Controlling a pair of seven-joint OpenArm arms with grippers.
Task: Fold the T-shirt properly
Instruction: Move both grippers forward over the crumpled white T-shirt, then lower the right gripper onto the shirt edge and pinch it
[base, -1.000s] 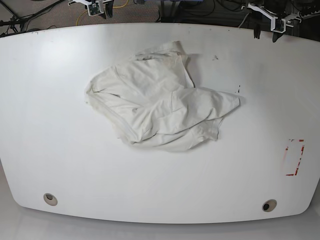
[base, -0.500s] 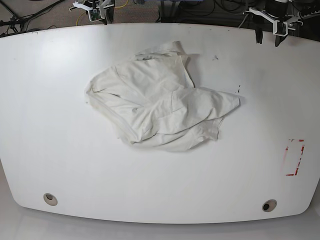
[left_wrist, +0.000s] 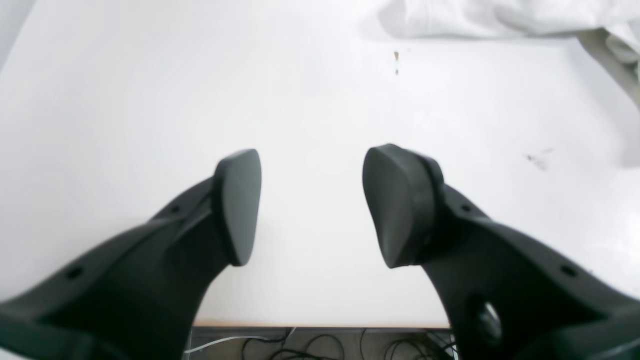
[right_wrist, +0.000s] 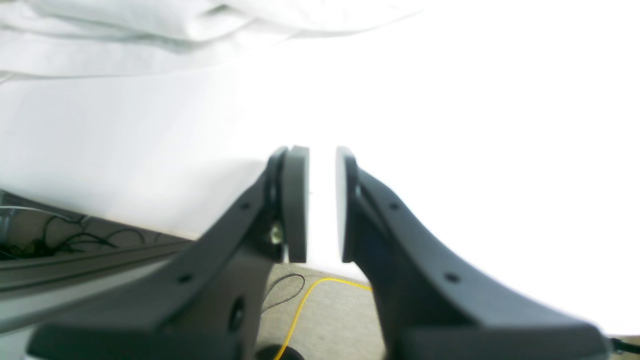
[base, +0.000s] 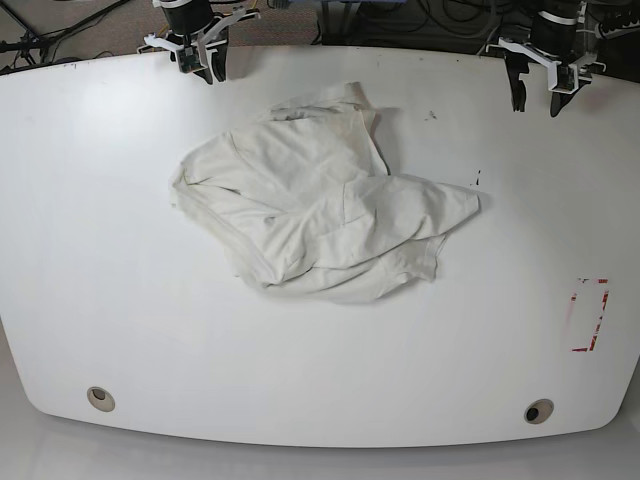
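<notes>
I see no readable writing, only a red-edged mark on the worktop. My left hand gapes wide, empty, at the far edge. My right hand shows a narrow slit between its pads, holding nothing. The shirt lies crumpled mid-worktop, apart from both.

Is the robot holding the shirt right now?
No, the shirt lies crumpled on the table, and both grippers are away at the far edge.
</notes>
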